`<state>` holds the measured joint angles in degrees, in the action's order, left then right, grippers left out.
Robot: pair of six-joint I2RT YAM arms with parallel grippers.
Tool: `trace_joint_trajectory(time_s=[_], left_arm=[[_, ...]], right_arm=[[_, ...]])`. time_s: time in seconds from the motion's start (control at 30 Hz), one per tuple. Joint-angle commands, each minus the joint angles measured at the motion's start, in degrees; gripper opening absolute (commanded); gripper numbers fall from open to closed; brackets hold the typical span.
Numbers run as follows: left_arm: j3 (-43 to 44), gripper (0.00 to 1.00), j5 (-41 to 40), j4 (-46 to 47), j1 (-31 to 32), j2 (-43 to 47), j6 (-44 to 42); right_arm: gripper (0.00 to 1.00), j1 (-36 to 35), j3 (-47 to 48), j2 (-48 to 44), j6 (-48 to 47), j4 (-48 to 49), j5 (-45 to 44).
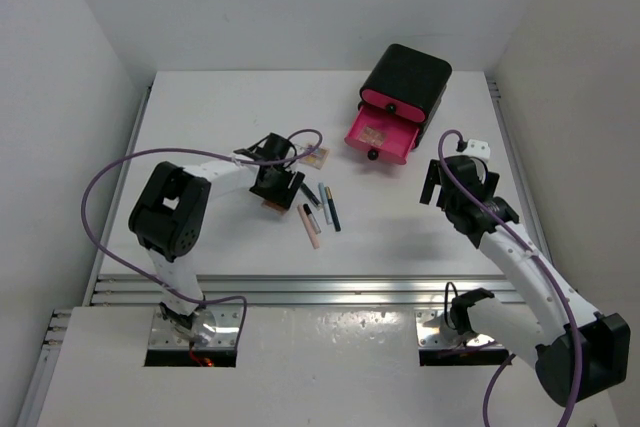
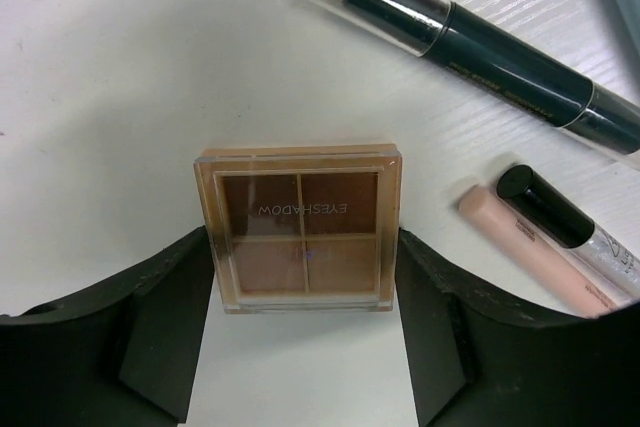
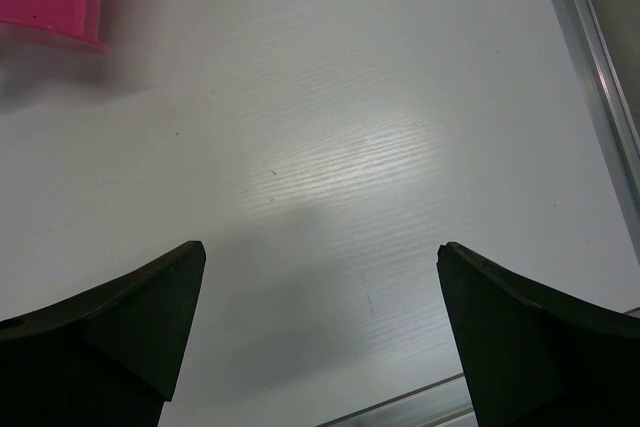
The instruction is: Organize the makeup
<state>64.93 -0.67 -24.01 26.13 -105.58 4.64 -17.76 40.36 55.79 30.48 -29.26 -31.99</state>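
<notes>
Left gripper: we are seeing the left gripper (image 2: 302, 232) standing partly open, with one black finger (image 2: 170, 327) touching each side edge of the eyeshadow palette (image 2: 300, 247), so it is gripping the palette across its width.
Eyeshadow palette: we are reading it as a square clear case with four brown and tan pans and the word EYESHADOW upside down in the wrist view. It is lying flat against the white table (image 1: 200, 117), as far as we can tell. In the overhead view it is mostly hiding under the left gripper, left of the pencils.
Dark stick: we are finding a dark stick (image 2: 470, 42) with a brown tip under a clear cap, lying slantwise beyond the palette and apart from it.
Peach tube: a peach tube (image 2: 525, 247) is lying just right of the gripped palette, touching a black-capped tube (image 2: 570, 227) beside it.
Pale-blue pencil: we are spotting the pale-blue pencil (image 1: 325, 199) among the other sticks at the table's middle.
Second palette: a second palette (image 1: 318, 158) is sitting just beyond the left gripper.
Right gripper: we are seeing the right gripper (image 3: 320, 252) spread wide and holding nothing, hanging over bare table.
Black box: the black box (image 1: 405, 82) is standing at the far side, its lower pink drawer (image 1: 385, 135) pulled out, with a small peach item showing inside.
</notes>
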Motion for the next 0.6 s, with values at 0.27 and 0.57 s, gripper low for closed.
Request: trace_joint_trajectory(time_s=[0.27,0.57], left_arm=[[5.2,0.48,2.8,-4.0,-4.5,0.2,-1.0],[36.0,0.48,0.2,-5.6,-2.2,-4.3,0.7]], right_arm=[[1.0,-0.2,0.2,0.0,0.6,1.3,-1.8],[1.0,0.6,-0.1,1.1,3.7,1.6,-2.4]])
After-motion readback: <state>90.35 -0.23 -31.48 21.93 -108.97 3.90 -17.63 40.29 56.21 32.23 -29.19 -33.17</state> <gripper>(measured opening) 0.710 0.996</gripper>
